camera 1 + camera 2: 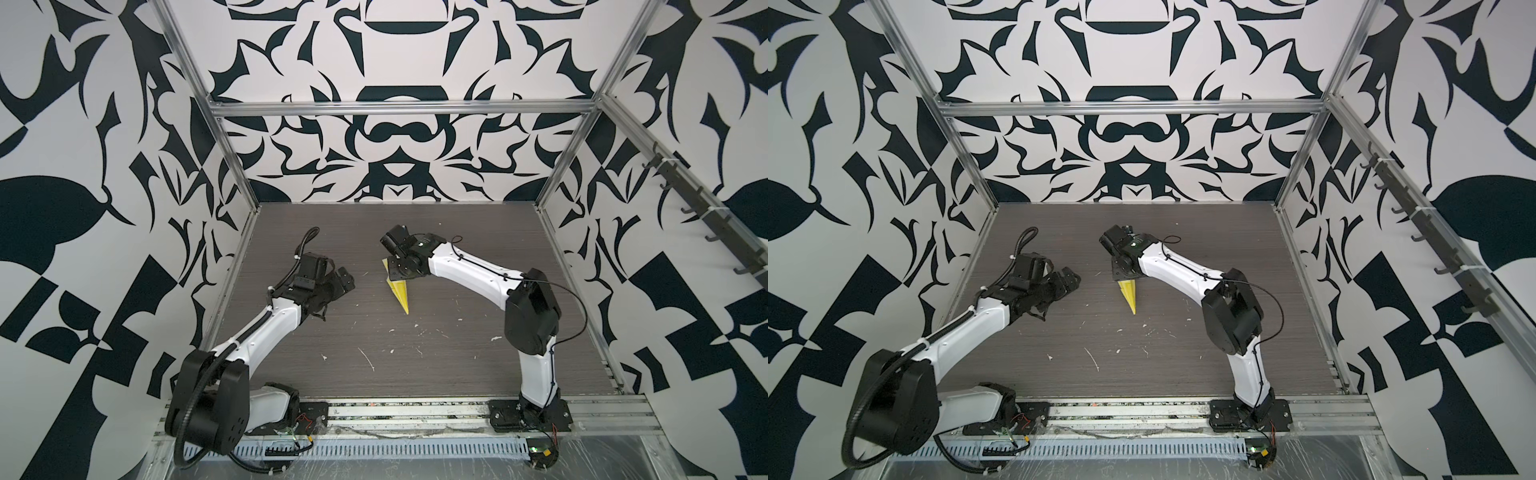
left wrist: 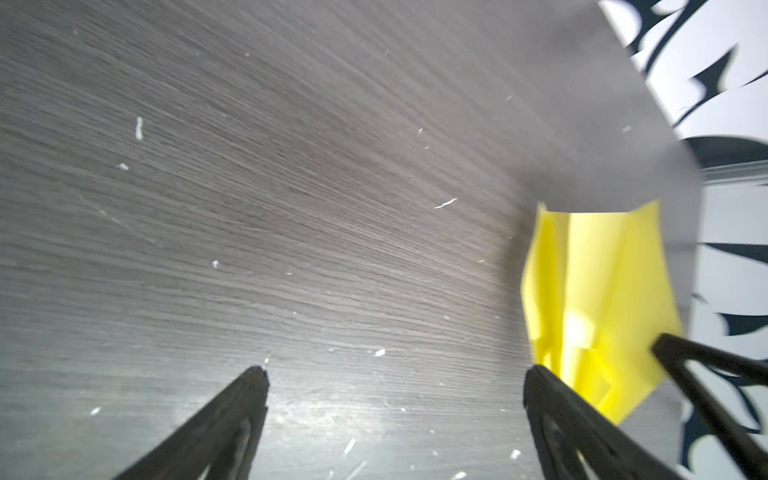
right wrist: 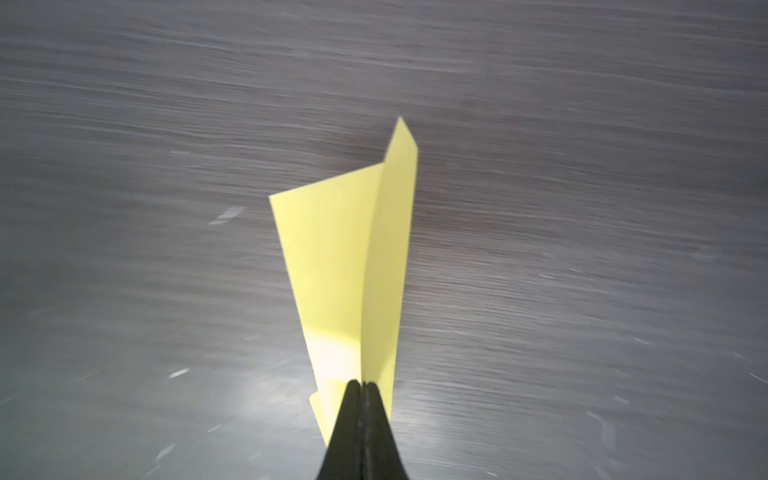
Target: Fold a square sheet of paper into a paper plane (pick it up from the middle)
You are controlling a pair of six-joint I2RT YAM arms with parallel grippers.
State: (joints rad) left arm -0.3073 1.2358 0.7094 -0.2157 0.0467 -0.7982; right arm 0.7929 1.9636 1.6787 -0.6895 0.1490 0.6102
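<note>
Paper plane (image 1: pixel 400 293), mid-table (image 1: pixel 436 361): my right end effector (image 3: pixel 362 384) is clamped on it; my left end effector (image 2: pixel 395 370), jaws apart, hovers to its left.

both top views look down from high over the near edge toward the far wall, covering the whole table (image 1: pixel 415 340). the wrist cameras look close across it, past the left gripper (image 2: pixel 397 370) and right gripper (image 3: pixel 363 384). all four share the paper plane (image 1: pixel 398 291).
</note>
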